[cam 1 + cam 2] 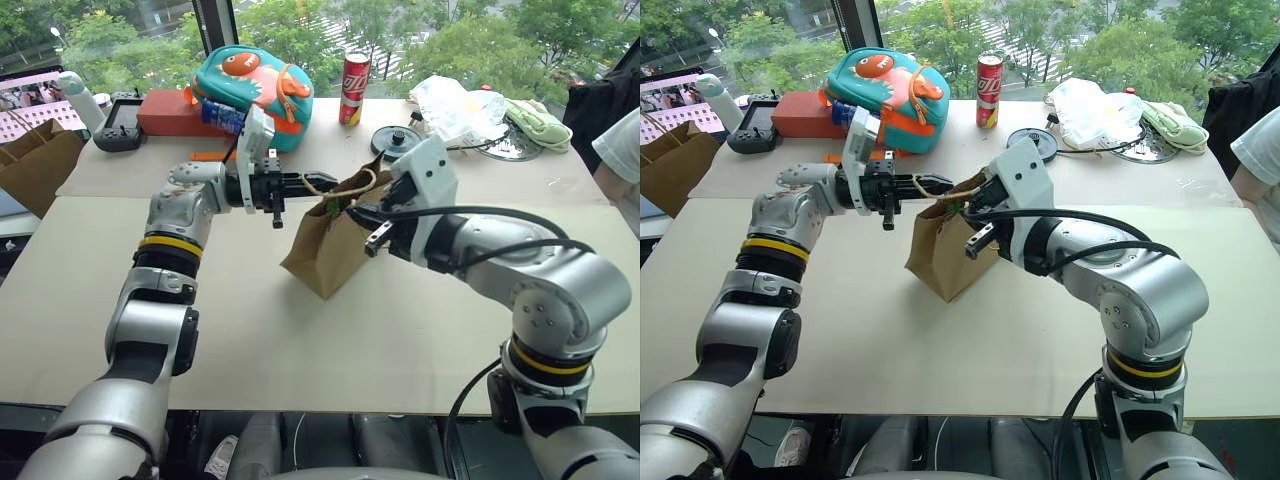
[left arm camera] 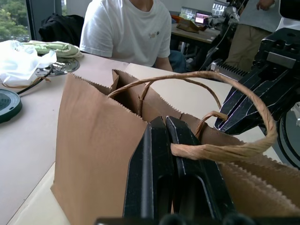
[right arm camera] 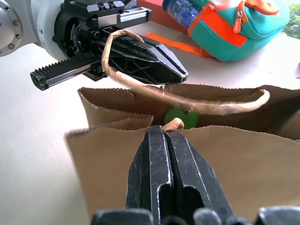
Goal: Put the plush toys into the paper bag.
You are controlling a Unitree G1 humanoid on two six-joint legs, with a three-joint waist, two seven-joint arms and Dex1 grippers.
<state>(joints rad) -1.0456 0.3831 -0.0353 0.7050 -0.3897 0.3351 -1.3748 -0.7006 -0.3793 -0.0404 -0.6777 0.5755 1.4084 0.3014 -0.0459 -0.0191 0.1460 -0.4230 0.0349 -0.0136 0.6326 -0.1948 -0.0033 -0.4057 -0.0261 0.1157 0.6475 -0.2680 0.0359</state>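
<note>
Grippers meet over the paper bag (image 1: 330,250) at the centre of the frame, each gripper clamped on a handle. The left gripper (image 1: 318,185) comes in level from the left with its black fingers (image 2: 161,159) pressed together on one twisted cord loop (image 2: 220,150); the right gripper (image 3: 165,133) is shut on the near rim, where the other cord (image 3: 174,124) pokes up between its tips. Pulling on both handles at once looks meant to spread or lift the mouth, so the two paper walls stand apart (a gap shows between them in the right wrist view).

Inside that gap sits a bit of green (image 3: 180,117), which I judge to be the tip of the red chili toy, so at least one plush toy seems to be in the bag; the red body is hidden by the paper. Whether the pale fuzzy one is in there too I cannot tell.

On the table (image 1: 300,340) behind, toward the upper part of the frame, lie a teal and orange backpack (image 1: 255,90), a red can (image 1: 353,88), a white plastic bag (image 1: 455,105) and a pale green cloth (image 1: 540,122). A darker paper bag (image 1: 35,165) stands at the left edge. A person in a white shirt (image 2: 126,28) sits at the table's right side.
</note>
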